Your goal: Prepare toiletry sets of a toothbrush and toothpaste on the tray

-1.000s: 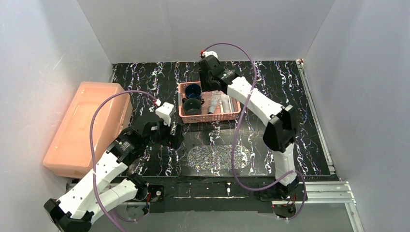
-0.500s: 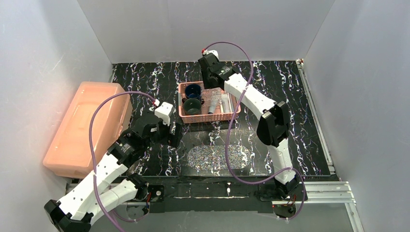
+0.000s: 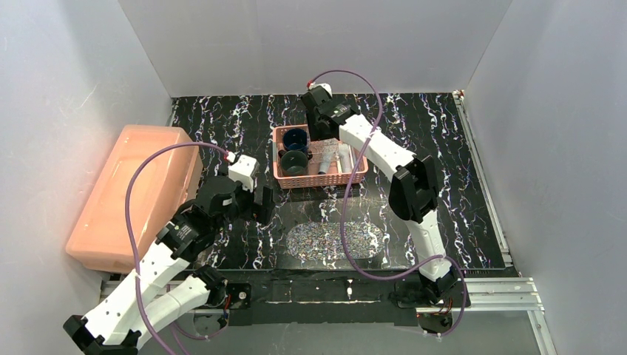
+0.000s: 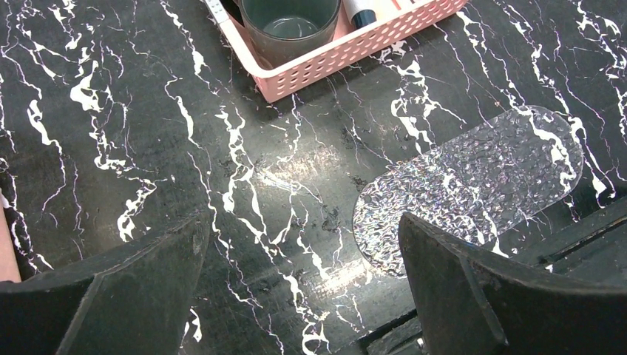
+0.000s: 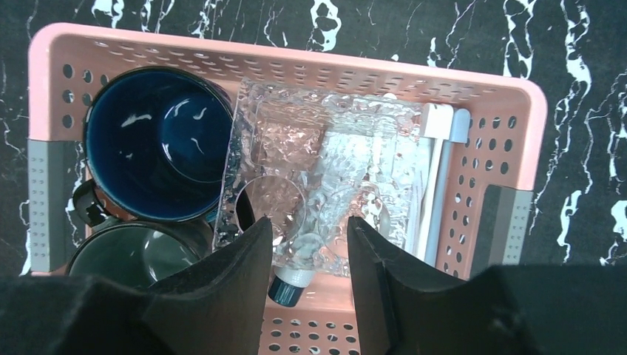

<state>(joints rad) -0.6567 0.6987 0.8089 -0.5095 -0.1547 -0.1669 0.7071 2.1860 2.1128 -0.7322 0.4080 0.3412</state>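
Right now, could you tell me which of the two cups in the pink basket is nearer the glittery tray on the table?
The dark green cup, at the pink basket's near-left corner; the blue cup stands behind it, farther from the glittery tray.

A robotics lab test cell: plain white walls (image 3: 296,44) box in the black marbled tabletop (image 3: 444,133) at nine, twelve and three o'clock, and two robot arms (image 3: 155,259) are bolted to a metal rail (image 3: 488,292) at six o'clock.

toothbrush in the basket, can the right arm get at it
Probably yes: the right gripper hangs above the pink basket, and the toothbrush lies uncovered along its wall, beside the clear plastic.
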